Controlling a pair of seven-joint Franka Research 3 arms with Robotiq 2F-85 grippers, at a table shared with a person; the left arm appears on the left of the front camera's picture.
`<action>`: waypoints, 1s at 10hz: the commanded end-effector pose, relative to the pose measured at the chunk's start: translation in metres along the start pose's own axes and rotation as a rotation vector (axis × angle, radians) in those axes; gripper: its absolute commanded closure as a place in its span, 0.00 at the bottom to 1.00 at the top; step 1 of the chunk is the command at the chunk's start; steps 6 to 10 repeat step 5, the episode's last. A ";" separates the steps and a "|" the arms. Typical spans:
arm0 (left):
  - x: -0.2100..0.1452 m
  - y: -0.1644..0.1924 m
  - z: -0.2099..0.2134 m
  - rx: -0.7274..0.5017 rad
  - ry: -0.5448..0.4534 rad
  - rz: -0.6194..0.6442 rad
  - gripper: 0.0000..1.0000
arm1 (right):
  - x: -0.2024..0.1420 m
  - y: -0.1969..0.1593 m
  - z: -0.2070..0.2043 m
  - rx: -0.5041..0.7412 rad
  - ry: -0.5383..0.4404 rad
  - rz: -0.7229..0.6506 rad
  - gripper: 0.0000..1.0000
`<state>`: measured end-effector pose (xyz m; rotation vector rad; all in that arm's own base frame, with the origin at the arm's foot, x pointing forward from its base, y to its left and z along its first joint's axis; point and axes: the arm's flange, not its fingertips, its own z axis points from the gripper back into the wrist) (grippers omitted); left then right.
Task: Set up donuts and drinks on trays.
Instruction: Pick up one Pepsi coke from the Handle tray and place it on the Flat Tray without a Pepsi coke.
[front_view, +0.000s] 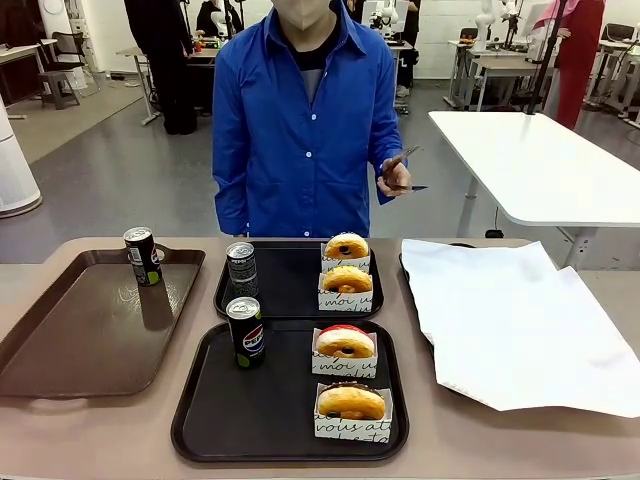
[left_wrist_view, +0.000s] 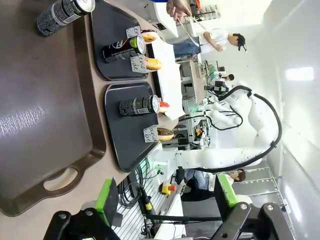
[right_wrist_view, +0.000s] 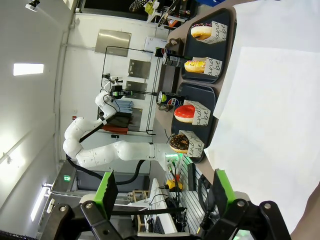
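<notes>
Two black trays lie mid-table. The near tray (front_view: 270, 405) holds a Pepsi can (front_view: 246, 332), a red-glazed donut (front_view: 345, 343) and a chocolate-glazed donut (front_view: 351, 402), both in white boxes. On the far tray (front_view: 290, 278) stand another can (front_view: 241, 268) and two boxed donuts (front_view: 346, 246) (front_view: 347, 279). A third can (front_view: 143, 256) stands on the brown tray (front_view: 90, 330). My left gripper (left_wrist_view: 167, 200) is open, off the table's edge by the brown tray (left_wrist_view: 45, 125). My right gripper (right_wrist_view: 164, 192) is open too, beside the white paper (right_wrist_view: 270, 115).
A large white paper sheet (front_view: 510, 320) covers the table's right side. The person in a blue shirt stands at the far edge, holding tongs (front_view: 400, 165) in one hand. The left arm (right_wrist_view: 115, 150) shows far off in the right wrist view.
</notes>
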<state>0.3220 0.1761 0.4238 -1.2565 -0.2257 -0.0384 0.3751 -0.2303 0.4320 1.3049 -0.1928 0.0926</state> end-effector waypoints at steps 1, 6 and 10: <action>-0.003 0.002 0.001 -0.010 0.001 -0.013 0.00 | 0.000 0.001 -0.001 0.000 0.001 0.002 0.00; -0.003 0.002 0.001 -0.010 0.001 -0.013 0.00 | 0.000 0.001 -0.001 0.000 0.001 0.002 0.00; -0.003 0.002 0.001 -0.010 0.001 -0.013 0.00 | 0.000 0.001 -0.001 0.000 0.001 0.002 0.00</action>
